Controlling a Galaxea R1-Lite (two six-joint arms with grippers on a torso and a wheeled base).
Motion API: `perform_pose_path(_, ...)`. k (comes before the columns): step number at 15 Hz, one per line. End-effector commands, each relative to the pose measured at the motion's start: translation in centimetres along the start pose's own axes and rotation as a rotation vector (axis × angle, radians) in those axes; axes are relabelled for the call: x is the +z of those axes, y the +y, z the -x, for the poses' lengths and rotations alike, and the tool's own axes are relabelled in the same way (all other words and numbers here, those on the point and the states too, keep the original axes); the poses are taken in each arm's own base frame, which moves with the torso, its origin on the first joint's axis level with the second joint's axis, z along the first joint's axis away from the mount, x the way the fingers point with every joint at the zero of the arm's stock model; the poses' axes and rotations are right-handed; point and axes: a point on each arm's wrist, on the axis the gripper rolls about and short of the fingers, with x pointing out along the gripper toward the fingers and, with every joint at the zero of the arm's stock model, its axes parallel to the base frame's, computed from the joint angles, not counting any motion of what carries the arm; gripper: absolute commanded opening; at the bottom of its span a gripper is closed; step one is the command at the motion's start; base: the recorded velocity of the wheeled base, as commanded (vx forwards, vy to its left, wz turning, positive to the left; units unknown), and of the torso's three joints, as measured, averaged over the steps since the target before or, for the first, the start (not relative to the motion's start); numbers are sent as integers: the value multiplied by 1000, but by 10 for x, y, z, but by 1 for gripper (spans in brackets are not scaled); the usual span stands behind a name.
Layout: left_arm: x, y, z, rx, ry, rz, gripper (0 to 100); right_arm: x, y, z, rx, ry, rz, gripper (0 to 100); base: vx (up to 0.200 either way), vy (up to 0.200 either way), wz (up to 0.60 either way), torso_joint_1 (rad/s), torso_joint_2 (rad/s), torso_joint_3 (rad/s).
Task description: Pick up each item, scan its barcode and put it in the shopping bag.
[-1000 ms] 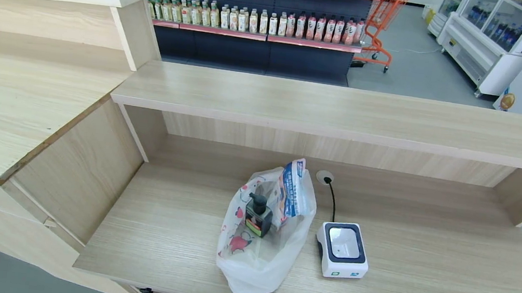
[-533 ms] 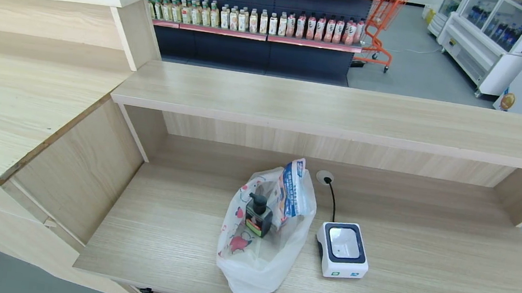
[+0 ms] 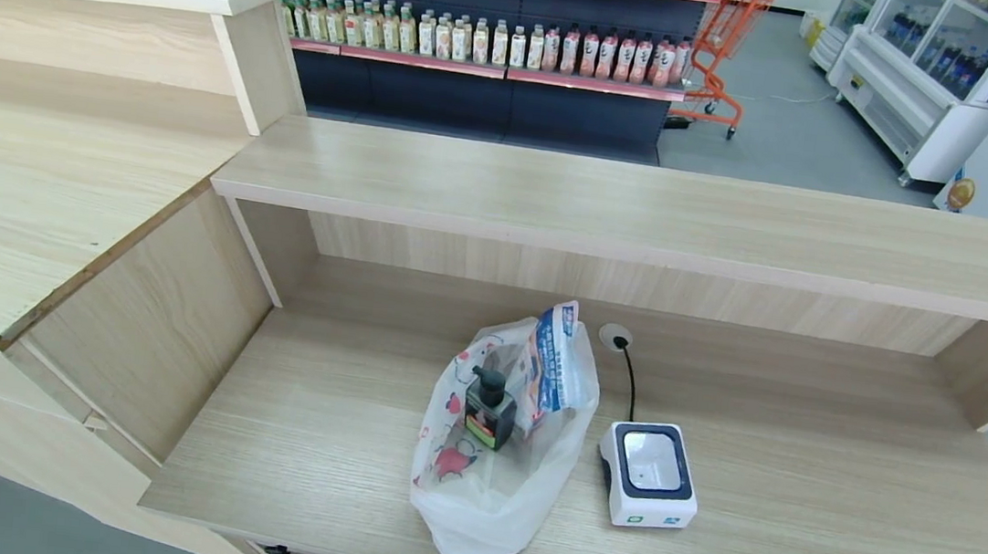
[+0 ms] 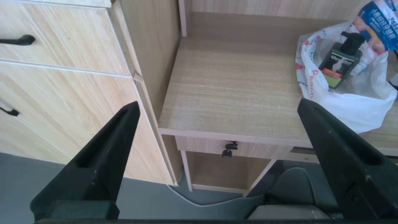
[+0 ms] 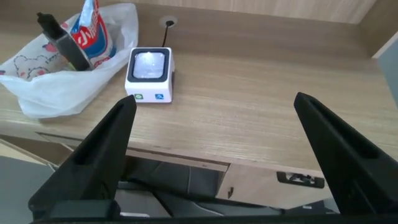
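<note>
Translucent plastic is sagging around the goods: the shopping bag [image 3: 484, 505] is lying on the wooden counter [image 3: 800, 511] just beside the scanner [image 3: 648, 472], holding a dark pump bottle [image 3: 489, 410] and a blue-and-white packet [image 3: 552, 356]. The left gripper [image 4: 217, 106] and right gripper [image 5: 214, 99] are hanging off the counter's front edge, jaws spread wide and grasping nothing. Packing is looking finished; any further reach should be coming in high, avoiding the bag's limp rim.

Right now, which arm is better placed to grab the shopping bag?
Left, probably. The shopping bag lies on the robot's left of the barcode scanner, which sits between it and the right gripper. The left gripper is open and empty, as is the right.
</note>
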Motion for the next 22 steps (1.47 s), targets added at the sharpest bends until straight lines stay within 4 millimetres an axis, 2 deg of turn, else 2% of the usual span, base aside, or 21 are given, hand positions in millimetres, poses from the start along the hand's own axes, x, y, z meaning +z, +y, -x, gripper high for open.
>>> perform_pose_path(1, 0, 0, 0, 0, 1, -2, 100, 0, 0, 0, 1, 4, 0, 100, 0, -200, 0, -2, -2, -2)
perform_pose_path(8, 0, 0, 0, 0, 0, -8, 100, 0, 0, 0, 1, 6, 1, 100, 0, -200, 0, 5, 4, 2)
perform_pose_path(12, 0, 0, 0, 0, 1, -2, 100, 0, 0, 0, 1, 6, 0, 100, 0, 0, 0, 0, 0, 0)
perform_pose_path(14, 0, 0, 0, 0, 1, 0, 100, 0, 0, 0, 1, 6, 0, 100, 200, 0, 0, 2, 0, 7)
perform_pose_path(15, 0, 0, 0, 0, 1, -2, 100, 0, 0, 0, 1, 6, 0, 0, 200, 0, 0, -7, -2, -7)
perform_pose_path(22, 0, 0, 0, 0, 1, 0, 100, 0, 0, 0, 1, 7, -7, 0, 0, 0, 0, 0, 0, 0)
